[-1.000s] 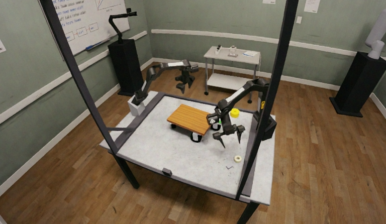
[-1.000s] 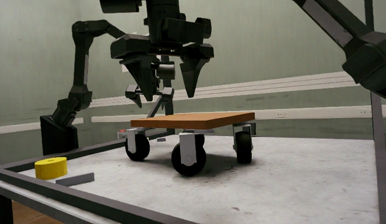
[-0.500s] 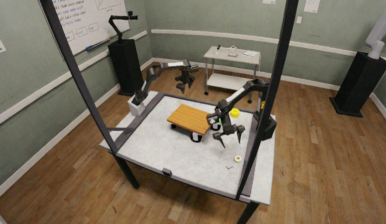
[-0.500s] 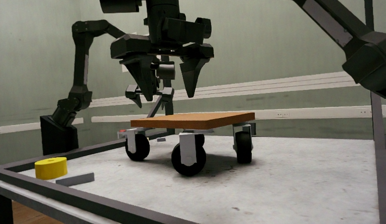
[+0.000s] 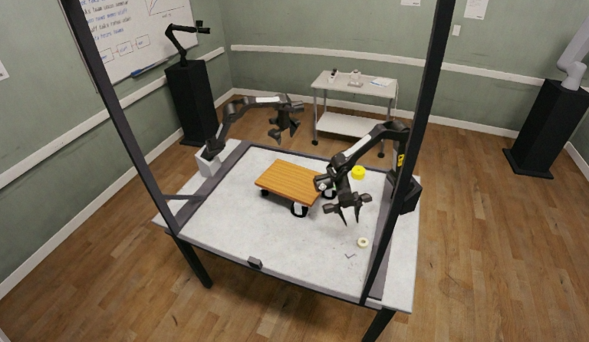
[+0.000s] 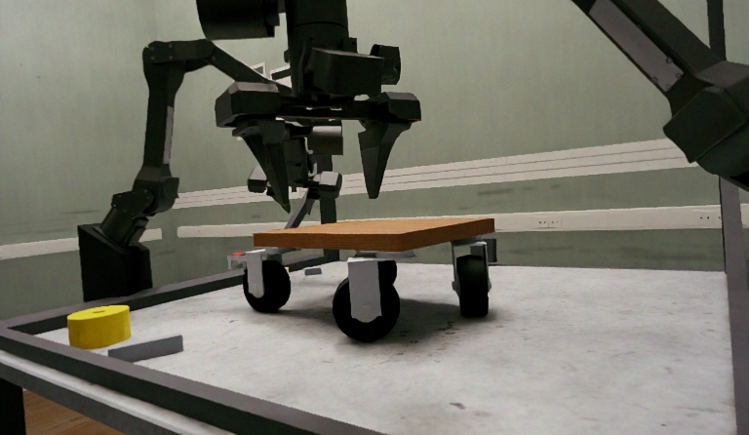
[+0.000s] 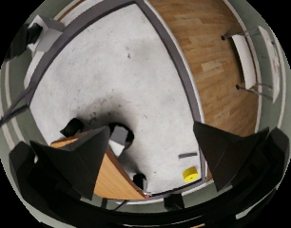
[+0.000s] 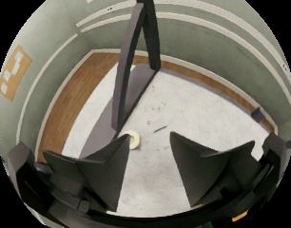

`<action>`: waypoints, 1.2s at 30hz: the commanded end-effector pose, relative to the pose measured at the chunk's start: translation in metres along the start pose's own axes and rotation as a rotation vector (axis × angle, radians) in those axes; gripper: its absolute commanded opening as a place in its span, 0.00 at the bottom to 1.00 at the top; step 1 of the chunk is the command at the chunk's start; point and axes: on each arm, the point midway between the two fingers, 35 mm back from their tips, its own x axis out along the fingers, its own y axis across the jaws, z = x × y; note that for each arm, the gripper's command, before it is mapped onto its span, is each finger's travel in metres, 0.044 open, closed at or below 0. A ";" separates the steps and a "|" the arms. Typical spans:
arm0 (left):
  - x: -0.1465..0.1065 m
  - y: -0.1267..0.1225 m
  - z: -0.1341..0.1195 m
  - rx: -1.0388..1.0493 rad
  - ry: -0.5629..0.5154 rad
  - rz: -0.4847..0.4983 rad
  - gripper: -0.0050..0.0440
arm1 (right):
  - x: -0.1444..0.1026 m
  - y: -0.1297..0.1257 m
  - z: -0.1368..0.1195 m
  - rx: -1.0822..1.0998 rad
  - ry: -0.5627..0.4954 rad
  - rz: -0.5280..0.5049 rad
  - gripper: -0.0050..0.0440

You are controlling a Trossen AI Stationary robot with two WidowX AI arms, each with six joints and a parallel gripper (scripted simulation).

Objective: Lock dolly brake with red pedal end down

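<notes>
The dolly [image 5: 288, 181] has an orange wooden deck on black casters and stands on the grey table top; it also shows in the exterior view [image 6: 375, 232] and the left wrist view [image 7: 110, 178]. A small red pedal end [image 6: 237, 254] sticks out high beside the right caster. My right gripper [image 5: 347, 210] hangs just off the dolly's right end, above the table; its fingers [image 6: 328, 187] stand apart with nothing between them. My left gripper [image 5: 283, 132] is open and empty, high above the table's back edge.
A yellow cylinder [image 5: 358, 172] stands near the right arm's base, with a grey bar [image 6: 144, 347] beside it. A white tape roll [image 5: 362, 241] lies at the front right. Dark frame posts [image 5: 416, 139] rise at the table's edges. A white cart [image 5: 353, 103] stands behind.
</notes>
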 end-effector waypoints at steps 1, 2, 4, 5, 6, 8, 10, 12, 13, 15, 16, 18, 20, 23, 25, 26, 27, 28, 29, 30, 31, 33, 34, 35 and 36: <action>-0.004 0.006 -0.014 0.189 0.009 -0.053 1.00 | 0.001 -0.012 0.001 0.003 0.012 -0.026 0.31; -0.002 0.007 -0.017 0.244 0.008 -0.063 1.00 | 0.002 -0.015 0.000 0.008 0.015 -0.031 0.27; -0.002 0.007 -0.017 0.244 0.008 -0.063 1.00 | 0.002 -0.015 0.000 0.008 0.015 -0.031 0.27; -0.001 0.009 -0.021 0.303 0.008 -0.073 1.00 | 0.003 -0.018 -0.001 0.013 0.019 -0.036 0.22; 0.000 0.010 -0.025 0.365 0.007 -0.085 1.00 | 0.004 -0.021 -0.002 0.019 0.022 -0.042 0.17; 0.003 0.014 -0.034 0.499 0.005 -0.111 1.00 | 0.007 -0.027 -0.004 0.031 0.030 -0.054 0.10; 0.005 0.018 -0.043 0.640 0.003 -0.141 1.00 | 0.010 -0.035 -0.006 0.044 0.038 -0.068 0.10; 0.006 0.022 -0.053 0.765 0.000 -0.169 1.00 | 0.013 -0.041 -0.009 0.056 0.045 -0.082 0.10; 0.008 0.025 -0.058 0.827 0.000 -0.182 1.00 | 0.013 -0.045 -0.011 0.065 0.052 -0.093 0.10; 0.010 0.031 -0.070 0.951 -0.001 -0.210 1.00 | 0.016 -0.052 -0.014 0.081 0.062 -0.111 0.10; 0.011 0.035 -0.076 1.012 -0.002 -0.225 1.00 | 0.017 -0.055 -0.016 0.088 0.067 -0.121 0.10; 0.012 0.043 -0.087 1.134 -0.002 -0.258 1.00 | 0.018 -0.062 -0.019 0.104 0.076 -0.140 0.10; 0.012 0.046 -0.092 1.195 -0.003 -0.275 1.00 | 0.019 -0.065 -0.020 0.110 0.080 -0.148 0.10; 0.012 0.054 -0.102 1.366 -0.008 -0.326 1.00 | 0.021 -0.071 -0.023 0.125 0.088 -0.166 0.10; 0.012 0.063 -0.113 1.495 -0.013 -0.370 1.00 | 0.023 -0.078 -0.027 0.141 0.097 -0.186 0.10; 0.011 0.068 -0.119 1.552 -0.016 -0.391 1.00 | 0.024 -0.081 -0.028 0.149 0.101 -0.196 0.10; 0.011 0.072 -0.124 1.609 -0.019 -0.413 1.00 | 0.025 -0.085 -0.030 0.157 0.104 -0.207 0.10; 0.010 0.077 -0.130 1.667 -0.022 -0.436 1.00 | 0.026 -0.088 -0.031 0.165 0.108 -0.217 0.10; 0.009 0.082 -0.135 1.725 -0.026 -0.460 1.00 | 0.026 -0.092 -0.033 0.173 0.111 -0.227 0.10; 0.008 0.087 -0.139 1.781 -0.030 -0.485 1.00 | 0.027 -0.095 -0.034 0.181 0.115 -0.237 0.10; 0.007 0.092 -0.144 1.837 -0.035 -0.511 1.00 | 0.028 -0.098 -0.036 0.188 0.118 -0.247 0.10; 0.005 0.101 -0.151 1.938 -0.045 -0.562 1.00 | 0.029 -0.103 -0.038 0.201 0.123 -0.264 0.09; 0.003 0.105 -0.155 1.977 -0.050 -0.583 1.00 | 0.029 -0.105 -0.040 0.207 0.125 -0.272 0.09; 0.002 0.109 -0.158 2.014 -0.055 -0.603 1.00 | 0.030 -0.108 -0.041 0.213 0.128 -0.280 0.09; 0.001 0.113 -0.161 2.048 -0.058 -0.622 1.00 | 0.030 -0.110 -0.042 0.220 0.130 -0.288 0.08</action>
